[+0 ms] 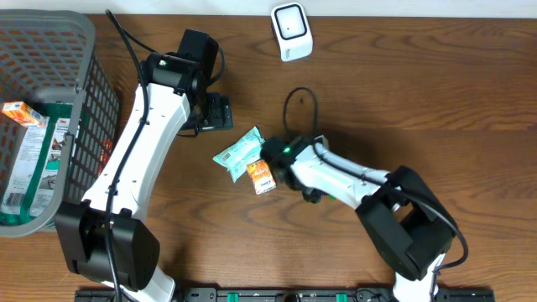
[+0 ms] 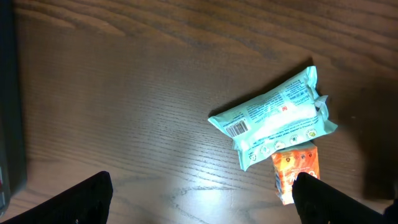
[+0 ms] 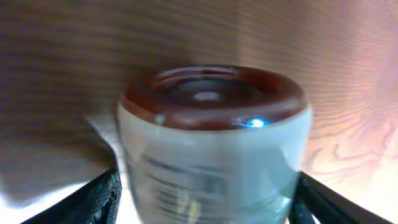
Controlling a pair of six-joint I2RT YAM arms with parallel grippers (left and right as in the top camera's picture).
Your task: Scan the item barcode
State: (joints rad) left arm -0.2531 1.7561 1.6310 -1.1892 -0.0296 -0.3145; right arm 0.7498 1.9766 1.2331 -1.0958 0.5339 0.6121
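so the jar (image 3: 211, 143) (dark red lid, pale label) is sitting between the fingers of the right gripper (image 3: 207, 180), and as far as I can tell the pincer is opening, not clamped on its sides. That puts it well short of the scanner (image 1: 290, 31), on the robot's side of it. The wrist view is pretty blurry, so I honestly can't tell whether those dark lines on the label are the barcode. If it were me: make the squeeze firm since that jar looks smooth and round, bring it up toward the scanner, turn the wrist so the printed side faces the scanner's window, then hold it steady. The teal packet (image 2: 273, 115) and orange carton (image 2: 297, 171) lie touching each other, also well on the robot's side of the scanner. The left gripper (image 2: 202, 193) hangs wide open and empty, left of the scanner and nearer the robot.
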